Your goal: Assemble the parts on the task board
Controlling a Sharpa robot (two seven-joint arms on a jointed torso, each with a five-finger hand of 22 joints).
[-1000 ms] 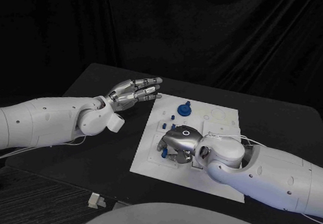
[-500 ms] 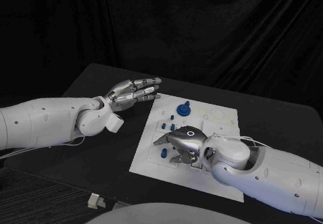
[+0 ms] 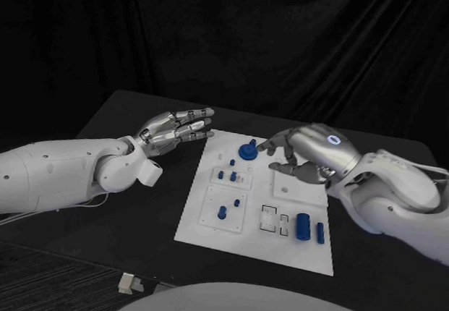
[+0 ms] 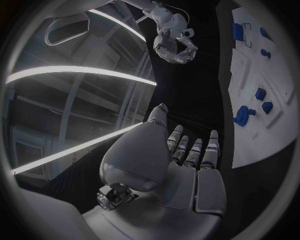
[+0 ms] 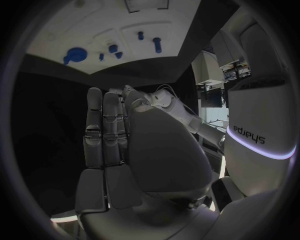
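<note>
The board (image 3: 281,240) lies mid-surface (image 3: 124,227), its long axis running away from the robot. The right robot hand (image 3: 293,155) hangs over the board's far end, fingers loosely curled and grasping nothing, well above the plate. Just beside it, toward the robot's left, stands the flat, round blue disc (image 3: 245,152) at the far left corner; this is the part nearest that hand. The left robot hand (image 3: 174,128) hovers off the board's far left edge over bare surface, released, fingers spread and pointing toward the board. Two small pegs (image 3: 225,175) sit in the plate's middle-left block, another peg (image 3: 221,213) nearer the robot, and a larger blue cylinder (image 3: 303,225) lies near the board's near right, its length along the board's long axis. By my reading, either hand could reach the disc, from opposite sides; the cylinder lies nearer the robot than the right hand, back along that arm, so reaching it would mean drawing that hand in.
</note>
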